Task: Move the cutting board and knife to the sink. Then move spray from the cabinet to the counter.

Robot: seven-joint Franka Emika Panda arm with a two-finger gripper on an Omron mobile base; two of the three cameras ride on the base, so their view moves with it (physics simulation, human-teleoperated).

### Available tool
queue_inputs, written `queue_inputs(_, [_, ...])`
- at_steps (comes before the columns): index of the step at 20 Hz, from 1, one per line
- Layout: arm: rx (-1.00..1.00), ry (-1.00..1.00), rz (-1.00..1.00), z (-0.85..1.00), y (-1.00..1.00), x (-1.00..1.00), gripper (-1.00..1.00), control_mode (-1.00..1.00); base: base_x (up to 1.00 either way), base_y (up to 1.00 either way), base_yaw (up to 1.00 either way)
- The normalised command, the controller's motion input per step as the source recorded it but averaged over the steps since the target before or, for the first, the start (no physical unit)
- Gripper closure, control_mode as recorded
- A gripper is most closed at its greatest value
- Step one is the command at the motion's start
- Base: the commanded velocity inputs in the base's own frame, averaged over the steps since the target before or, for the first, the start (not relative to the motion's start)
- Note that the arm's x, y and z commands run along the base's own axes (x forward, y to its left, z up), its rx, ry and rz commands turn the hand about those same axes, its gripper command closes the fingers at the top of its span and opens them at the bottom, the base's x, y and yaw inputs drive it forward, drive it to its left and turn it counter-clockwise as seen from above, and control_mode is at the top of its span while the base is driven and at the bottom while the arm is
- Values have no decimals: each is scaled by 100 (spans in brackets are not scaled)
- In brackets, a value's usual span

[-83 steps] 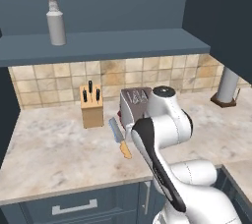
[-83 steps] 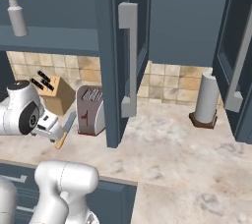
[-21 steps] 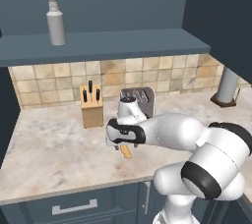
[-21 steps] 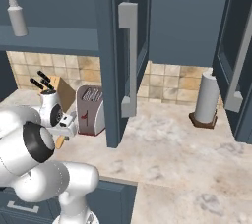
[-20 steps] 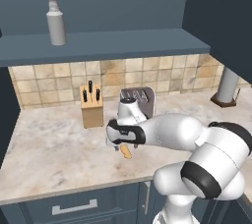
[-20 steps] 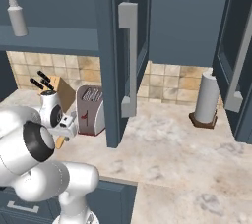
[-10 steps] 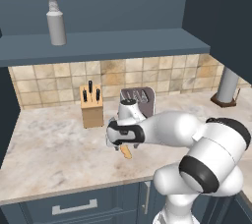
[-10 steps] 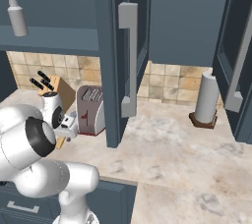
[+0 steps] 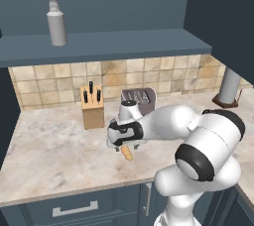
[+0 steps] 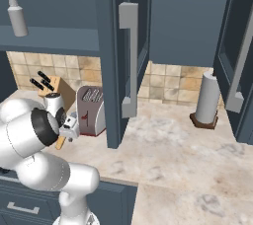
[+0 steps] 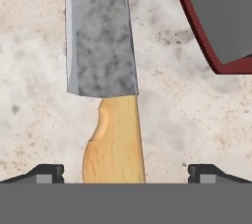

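Observation:
The knife (image 11: 101, 36) lies flat on the beige marbled counter (image 9: 54, 155), its grey blade pointing away from the hand and its orange-tan handle (image 11: 115, 142) nearest it. My gripper (image 11: 127, 174) is open and hangs low over the knife, with one fingertip (image 11: 47, 173) on each side of the handle and apart from it. From the base, the gripper (image 9: 123, 145) covers most of the knife (image 9: 128, 153), just in front of the toaster. The spray (image 9: 56, 17) stands on the slate-blue cabinet shelf (image 9: 114, 44) at upper left. The cutting board and the sink are out of view.
A tan knife block (image 9: 93, 107) with black-handled knives and a grey toaster (image 9: 139, 100) stand against the tiled backsplash behind the hand. A grey cylinder on a brown base (image 10: 206, 99) stands at the right. An open cabinet door (image 10: 123, 61) hangs over the counter.
The arm swung from upright down over the knife, and in the last second the hand sank slightly closer to it. The jaws stayed open; the knife has not moved.

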Motion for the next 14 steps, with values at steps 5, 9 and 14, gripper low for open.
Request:
queue_inputs(5, [0,0,0,-26,0,0,-100,-100,0,0,0])
queue_inputs(9, [0,0,0,-16,0,0,-100,-100,0,0,0])
queue_inputs(14, [0,0,0,-12,0,0,-100,-100,0,0,0])
